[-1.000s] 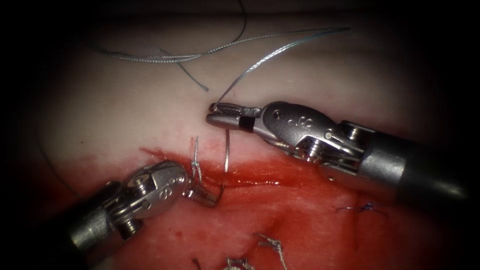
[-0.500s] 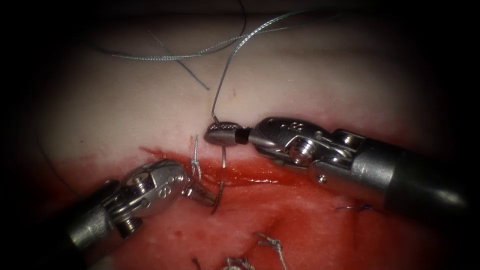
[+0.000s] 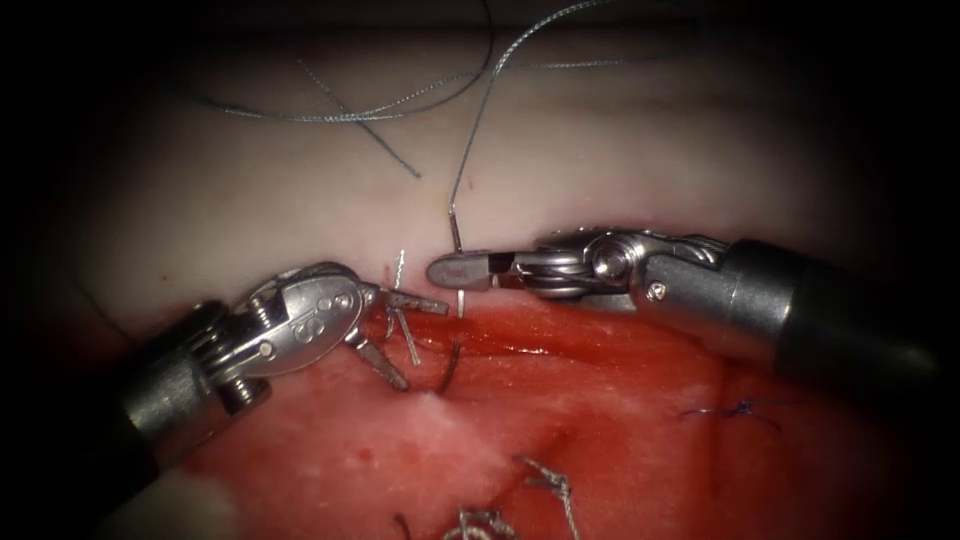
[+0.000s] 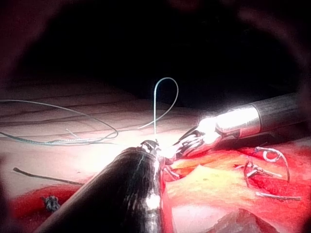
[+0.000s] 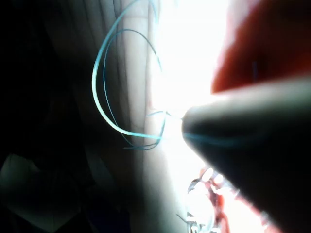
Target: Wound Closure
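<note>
1. Right tool (image 3: 447,271): jaws clamped on the needle (image 3: 457,262) near its thread end; the needle body passes below the jaws, its tip buried in the tissue (image 3: 600,400) at the cut.
2. Left tool (image 3: 405,335): jaws parted, nothing held, just beside the needle's entry, apparently placed to receive it.
3. Thread (image 3: 480,120) is seen trailing from the needle, away over pale tissue.

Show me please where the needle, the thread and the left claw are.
needle (image 3: 456,235): endoscope view, its rear end above the right claw (image 3: 447,271).
thread (image 3: 478,125): endoscope view, the strand rising from the needle.
left claw (image 3: 415,340): endoscope view, midway between its open tips.
</note>
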Motion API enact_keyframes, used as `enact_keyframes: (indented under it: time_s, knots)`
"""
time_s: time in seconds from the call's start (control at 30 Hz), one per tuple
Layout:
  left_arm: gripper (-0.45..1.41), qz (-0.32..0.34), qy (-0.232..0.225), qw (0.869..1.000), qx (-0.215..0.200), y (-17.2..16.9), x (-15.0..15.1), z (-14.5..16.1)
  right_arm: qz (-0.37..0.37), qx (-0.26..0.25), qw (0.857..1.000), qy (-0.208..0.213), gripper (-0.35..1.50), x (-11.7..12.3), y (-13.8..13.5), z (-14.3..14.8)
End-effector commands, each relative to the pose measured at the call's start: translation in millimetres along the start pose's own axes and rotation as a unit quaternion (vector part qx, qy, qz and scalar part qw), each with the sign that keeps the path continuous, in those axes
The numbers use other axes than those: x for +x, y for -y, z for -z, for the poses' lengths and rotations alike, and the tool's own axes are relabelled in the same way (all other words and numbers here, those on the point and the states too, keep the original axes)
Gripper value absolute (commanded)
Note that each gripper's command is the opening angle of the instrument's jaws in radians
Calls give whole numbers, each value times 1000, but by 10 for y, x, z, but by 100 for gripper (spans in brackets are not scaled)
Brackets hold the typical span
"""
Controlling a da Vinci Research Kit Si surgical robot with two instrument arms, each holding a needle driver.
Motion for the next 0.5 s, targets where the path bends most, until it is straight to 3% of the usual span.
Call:
enact_keyframes:
  time_s: [0.03, 0.27, 0.3, 0.33, 0.37, 0.47, 0.5]
  knots:
    - [49, -3, -1, 1000, 4, 11, 9, 6, 4, -2, 1000, 6, -35, -14, -9, -3]
    - [37, -26, -25, 999, 11, 13, 21, 3, 17, 4, 998, 62, -35, -23, -8, 2]
    - [36, -26, -25, 999, 11, 12, 21, 3, 121, 31, 989, 83, -35, -27, -11, 5]
    - [36, -26, -25, 999, 11, 12, 21, 3, 121, 31, 989, 83, -35, -27, -11, 5]
    - [34, -26, -25, 999, 11, 12, 20, 3, 191, 63, 975, 97, -35, -31, -16, 9]
    - [29, -27, -25, 999, 11, 12, 19, 3, 241, 70, 963, 93, -35, -34, -20, 11]
    - [27, -27, -25, 999, 11, 12, 19, 3, 307, 76, 945, 87, -35, -37, -23, 12]
